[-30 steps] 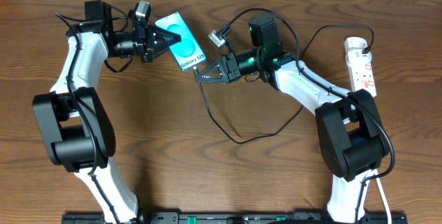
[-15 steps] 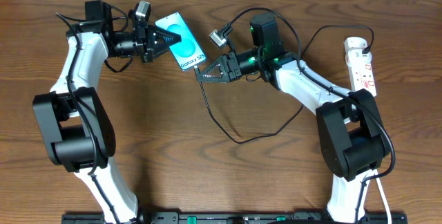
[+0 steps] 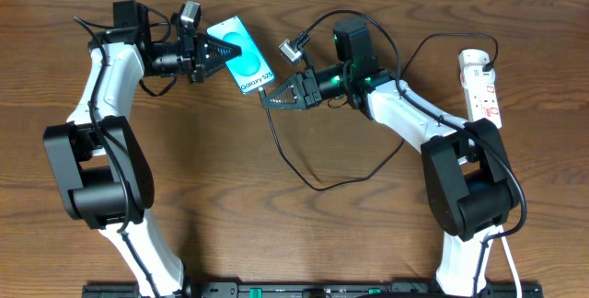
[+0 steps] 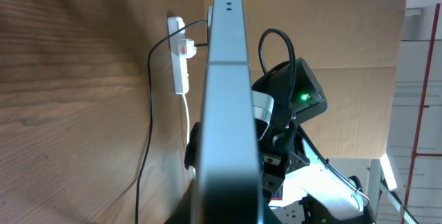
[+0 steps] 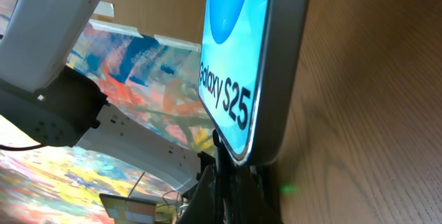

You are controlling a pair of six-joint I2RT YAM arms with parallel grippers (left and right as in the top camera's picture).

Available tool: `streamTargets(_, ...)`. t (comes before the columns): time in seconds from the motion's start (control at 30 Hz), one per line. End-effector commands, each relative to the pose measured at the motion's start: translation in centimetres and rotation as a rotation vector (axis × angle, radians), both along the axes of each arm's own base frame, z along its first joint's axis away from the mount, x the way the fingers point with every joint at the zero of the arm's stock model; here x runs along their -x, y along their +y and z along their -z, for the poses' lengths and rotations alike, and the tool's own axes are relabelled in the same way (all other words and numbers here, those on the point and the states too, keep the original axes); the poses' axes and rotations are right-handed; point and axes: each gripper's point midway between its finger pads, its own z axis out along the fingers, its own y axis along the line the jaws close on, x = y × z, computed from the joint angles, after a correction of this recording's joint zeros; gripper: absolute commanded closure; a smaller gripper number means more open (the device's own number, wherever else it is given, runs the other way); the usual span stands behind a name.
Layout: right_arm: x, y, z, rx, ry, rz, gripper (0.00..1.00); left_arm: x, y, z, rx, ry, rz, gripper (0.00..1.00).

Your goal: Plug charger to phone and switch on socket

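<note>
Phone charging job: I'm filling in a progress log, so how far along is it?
Done: the left gripper holds the phone. In hand: the right gripper pinches the charger near its tip, at the phone's bottom edge; whether it is seated cannot be told. Left: switching on the socket, which neither gripper is near.
</note>
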Motion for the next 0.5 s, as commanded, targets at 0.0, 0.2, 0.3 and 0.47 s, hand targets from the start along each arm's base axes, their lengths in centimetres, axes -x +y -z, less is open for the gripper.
streamTargets(0.0, -0.36, -0.1, -0.18, 0.0, -0.005, 0.009, 0.99, 0.04, -0.14, -1.5, 0.047, -0.028, 0.015, 0.93)
streamTargets(0.2, -0.36, -0.1, -0.18, 0.003, 0.005, 0.01, 0.99, -0.03, -0.13, -1.52, 0.046, -0.037, 0.015, 0.93)
streamTargets(0.3, -0.36, -0.1, -0.18, 0.006, 0.013, 0.01, 0.99, -0.05, -0.13, -1.53, 0.045, -0.041, 0.016, 0.93)
streamTargets(0.47, -0.36, -0.09, -0.19, 0.008, 0.019, 0.011, 0.99, -0.14, -0.12, -1.56, 0.044, -0.052, 0.016, 0.94)
